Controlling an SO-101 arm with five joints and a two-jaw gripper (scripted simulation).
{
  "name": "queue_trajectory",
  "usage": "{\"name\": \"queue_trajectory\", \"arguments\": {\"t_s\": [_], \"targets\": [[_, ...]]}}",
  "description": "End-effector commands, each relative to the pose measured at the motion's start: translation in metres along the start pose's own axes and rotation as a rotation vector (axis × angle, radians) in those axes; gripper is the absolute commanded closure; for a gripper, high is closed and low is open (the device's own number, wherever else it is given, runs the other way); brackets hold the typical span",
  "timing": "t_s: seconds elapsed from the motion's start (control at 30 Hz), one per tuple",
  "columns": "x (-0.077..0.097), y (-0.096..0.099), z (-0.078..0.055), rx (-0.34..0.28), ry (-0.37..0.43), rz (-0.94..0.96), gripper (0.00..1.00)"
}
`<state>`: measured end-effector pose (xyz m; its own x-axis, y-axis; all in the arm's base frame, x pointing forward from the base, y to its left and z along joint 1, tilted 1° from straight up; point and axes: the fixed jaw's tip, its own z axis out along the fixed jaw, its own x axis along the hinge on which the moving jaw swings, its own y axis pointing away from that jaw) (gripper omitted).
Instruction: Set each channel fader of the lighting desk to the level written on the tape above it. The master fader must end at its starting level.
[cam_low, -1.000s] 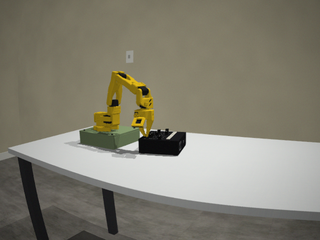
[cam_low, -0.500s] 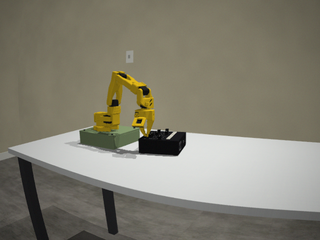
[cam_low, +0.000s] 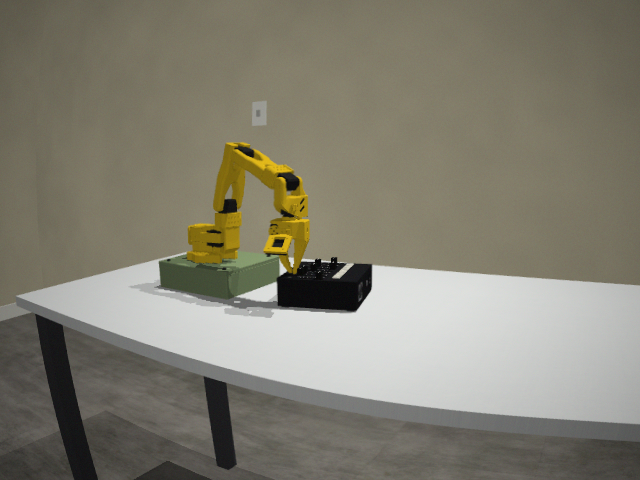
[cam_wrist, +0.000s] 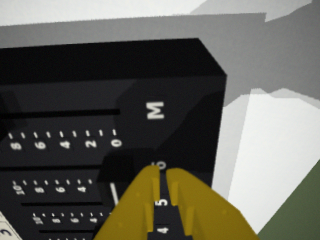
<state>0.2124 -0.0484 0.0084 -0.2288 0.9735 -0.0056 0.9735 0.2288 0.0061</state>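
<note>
While the closed, empty gripper point(cam_wrist: 162, 172) presses beside a fader cap point(cam_wrist: 117, 167) on the desk point(cam_low: 323, 291), most faders probably remain unset

The yellow arm point(cam_low: 242, 175) rises from its base, bends at the elbow and points the wrist straight down. The gripper point(cam_low: 292, 268) hangs vertical, jaws closed together, holding nothing.

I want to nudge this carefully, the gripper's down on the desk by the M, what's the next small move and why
Probably keep the shut gripper pushing the black fader cap a little further along its slot: the tips sit right beside it near the M label. The tape targets aren't readable here, so go slowly.
</note>
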Motion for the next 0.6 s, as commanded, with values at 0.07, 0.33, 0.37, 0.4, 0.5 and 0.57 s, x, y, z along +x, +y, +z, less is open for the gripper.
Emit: {"name": "queue_trajectory", "arguments": {"t_s": [0.07,0.33,0.37,0.4,0.5,0.57], "targets": [[0.0021,0.0053,-0.0009,-0.007,-0.001,-0.009,1.00],[0.0022,0.0059,-0.0010,-0.007,-0.001,-0.009,1.00],[0.0022,0.0063,-0.0011,-0.007,-0.001,-0.009,1.00],[0.0022,0.0066,-0.0012,-0.007,-0.001,-0.009,1.00],[0.0022,0.0077,-0.0014,-0.007,-0.001,-0.009,1.00],[0.0022,0.0081,-0.0014,-0.007,-0.001,-0.009,1.00]]}}
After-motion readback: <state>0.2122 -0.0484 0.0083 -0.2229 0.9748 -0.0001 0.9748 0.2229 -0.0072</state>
